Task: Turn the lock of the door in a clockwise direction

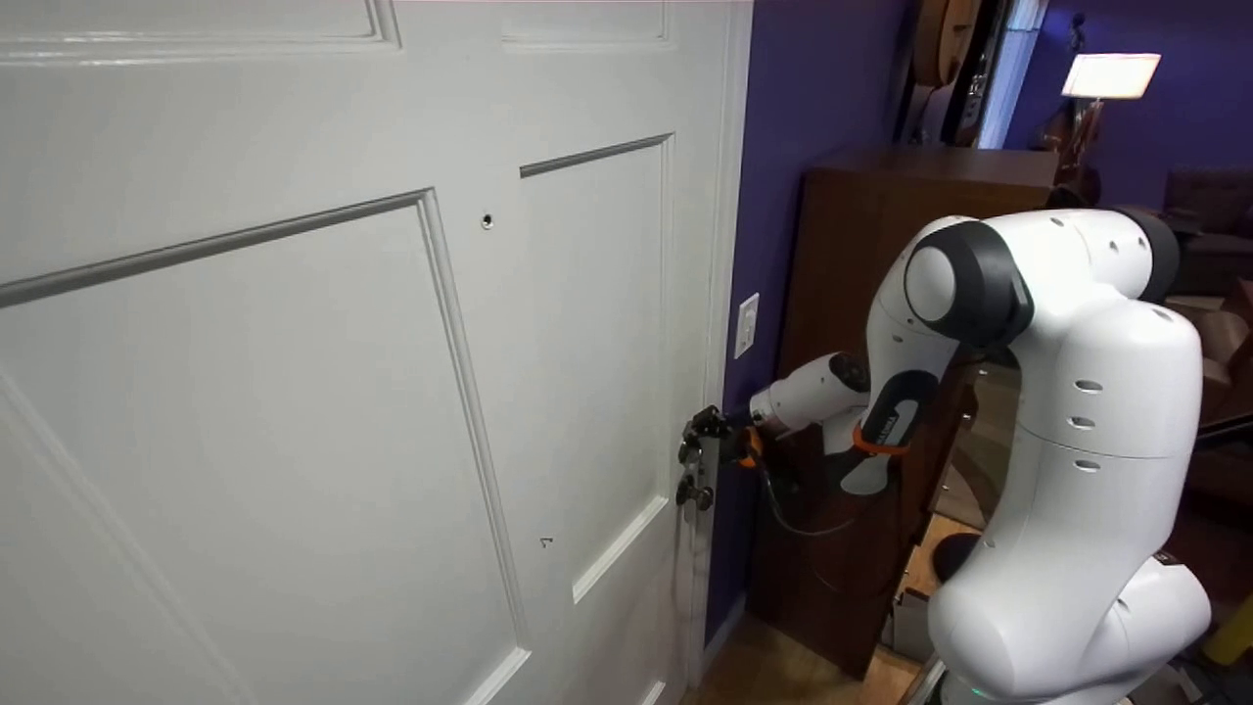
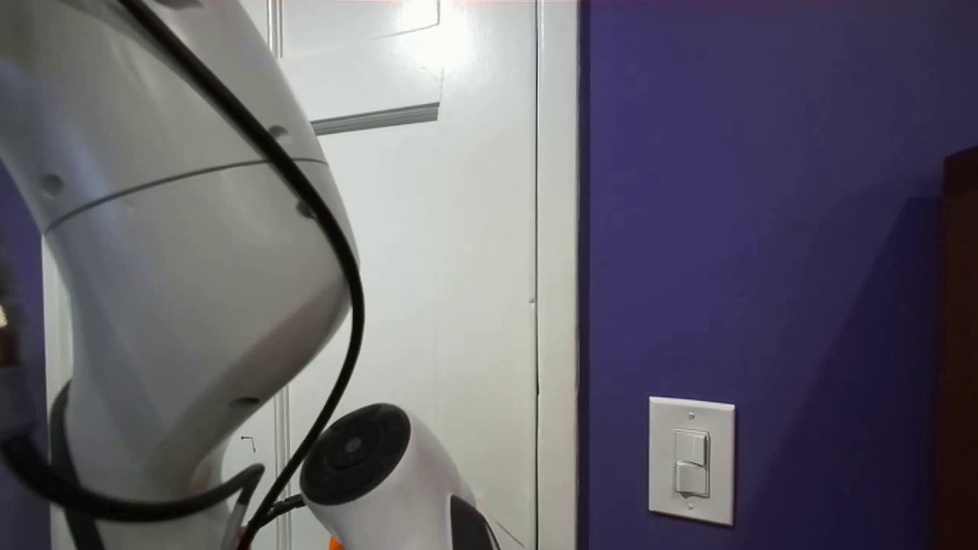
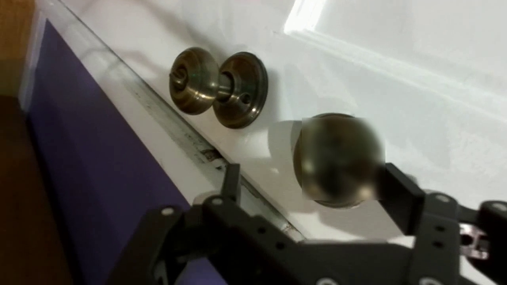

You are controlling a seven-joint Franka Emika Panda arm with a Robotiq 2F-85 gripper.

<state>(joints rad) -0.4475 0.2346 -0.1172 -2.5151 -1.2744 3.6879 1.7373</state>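
The white panelled door [image 1: 578,294] fills much of an exterior view and also shows behind the arm in an exterior view [image 2: 481,229]. The lock [image 3: 338,158] is a round dark metal piece on the door, its face blurred in the wrist view. It is small in an exterior view [image 1: 688,449], partly behind the gripper. My gripper [image 3: 314,180] is open, its fingers on either side of the lock. The right finger overlaps the lock's edge; I cannot tell whether it touches. The left finger is clearly apart, over the door edge. The gripper also shows in an exterior view [image 1: 709,425].
A brass door knob [image 3: 196,81] stands out from the door beside the lock; it shows below the lock in an exterior view [image 1: 695,493]. The door frame [image 2: 558,229] borders a purple wall with a light switch [image 2: 691,461]. A dark brown cabinet [image 1: 842,264] stands behind the arm.
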